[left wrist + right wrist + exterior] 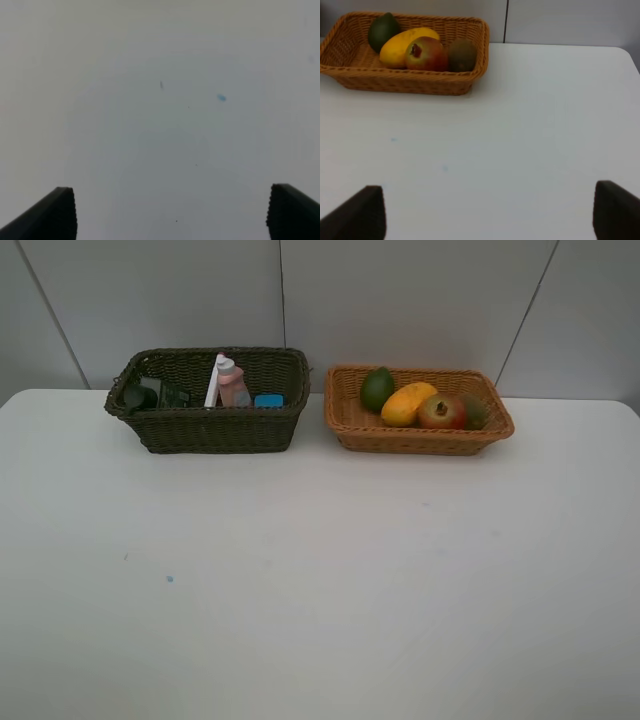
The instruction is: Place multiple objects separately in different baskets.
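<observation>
Two claws, left (170,212) and right (487,212), spread, empty. Fruit basket (410,82) ahead of right claw; sorting looks done. Best: hold clear above desk (320,580).

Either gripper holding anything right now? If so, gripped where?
Nothing is held. The left gripper and right gripper both stand open over bare table, with nothing between their fingers.

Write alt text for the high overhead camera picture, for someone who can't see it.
Two woven baskets sit side by side at the back of a white table: a dark green-brown wicker basket on the left holding bottles and small items, and an orange-tan wicker basket on the right holding four fruits. No robot arm shows.
</observation>
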Controlling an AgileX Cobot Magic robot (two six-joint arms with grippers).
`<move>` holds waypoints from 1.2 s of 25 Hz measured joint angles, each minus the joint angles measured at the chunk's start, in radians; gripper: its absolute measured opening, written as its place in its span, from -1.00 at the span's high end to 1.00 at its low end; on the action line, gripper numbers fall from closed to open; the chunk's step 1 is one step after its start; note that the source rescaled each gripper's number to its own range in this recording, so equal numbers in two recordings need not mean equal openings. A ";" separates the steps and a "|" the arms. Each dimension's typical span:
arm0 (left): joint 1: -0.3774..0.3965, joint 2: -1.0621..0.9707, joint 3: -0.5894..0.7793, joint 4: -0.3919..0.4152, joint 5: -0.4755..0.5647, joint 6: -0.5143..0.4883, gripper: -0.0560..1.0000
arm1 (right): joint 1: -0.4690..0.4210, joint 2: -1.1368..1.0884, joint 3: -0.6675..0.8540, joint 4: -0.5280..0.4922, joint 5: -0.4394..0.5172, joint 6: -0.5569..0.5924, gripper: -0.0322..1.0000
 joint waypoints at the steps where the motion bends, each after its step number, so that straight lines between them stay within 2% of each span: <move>1: 0.026 -0.036 0.004 -0.008 0.005 0.014 -1.00 | 0.000 0.000 0.000 0.000 0.000 0.000 -1.00; 7: 0.167 -0.214 0.018 -0.033 0.020 0.067 -1.00 | 0.000 0.000 0.000 0.000 0.000 0.000 -1.00; 11: 0.217 -0.299 0.029 -0.042 0.034 0.067 -1.00 | 0.000 0.000 0.000 0.000 0.000 0.000 -1.00; 18: 0.232 -0.430 0.031 -0.045 0.036 0.069 -1.00 | 0.000 0.000 0.000 0.000 0.000 0.000 -1.00; 30: 0.232 -0.438 0.031 -0.059 0.036 0.093 -1.00 | 0.000 0.000 0.000 0.000 0.000 0.000 -1.00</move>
